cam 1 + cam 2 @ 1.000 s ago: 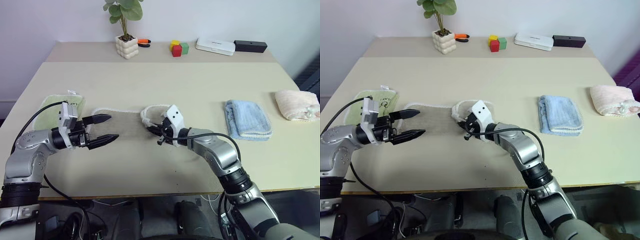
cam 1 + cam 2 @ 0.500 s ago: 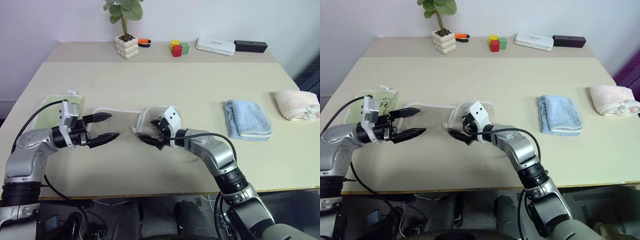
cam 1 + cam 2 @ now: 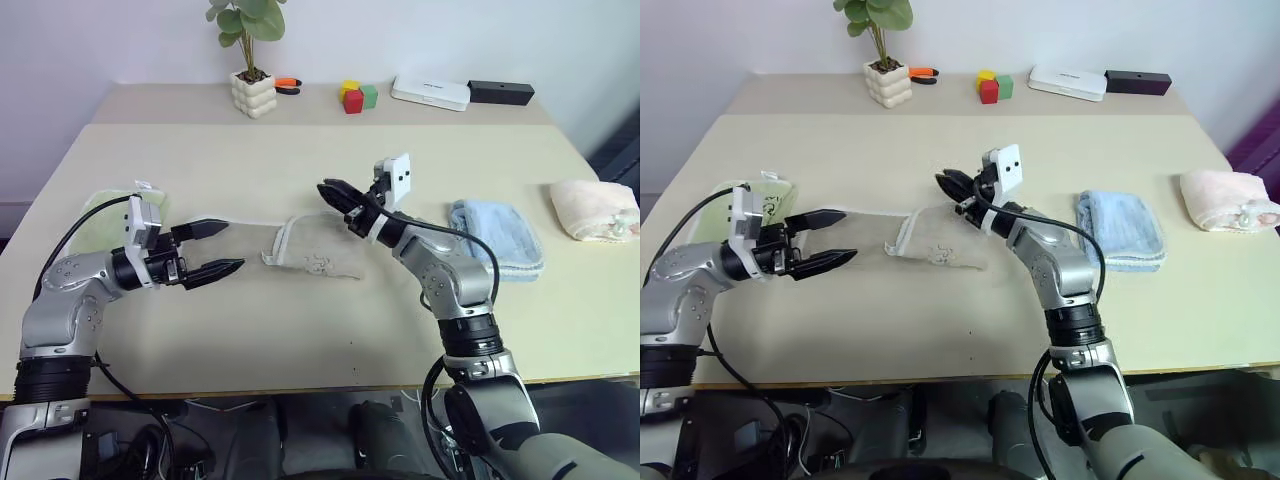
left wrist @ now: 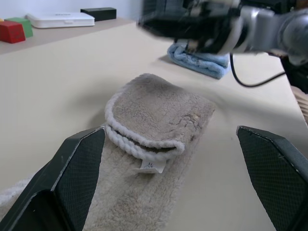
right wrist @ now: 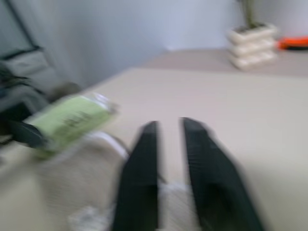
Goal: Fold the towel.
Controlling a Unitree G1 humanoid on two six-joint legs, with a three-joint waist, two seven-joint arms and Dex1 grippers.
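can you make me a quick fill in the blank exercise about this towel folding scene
1. The beige towel lies on the table with its right end folded ____ onto itself.
2. The left gripper has its fingers ____.
3. The right gripper hangs above the towel and holds ____.
4. The folded towel just right of the right arm is light ____ in colour.

Missing words: over; open; nothing; blue

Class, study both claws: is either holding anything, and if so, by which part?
Nothing is held. The left claw is open beside the towel; the right claw is shut on nothing, raised above the towel.
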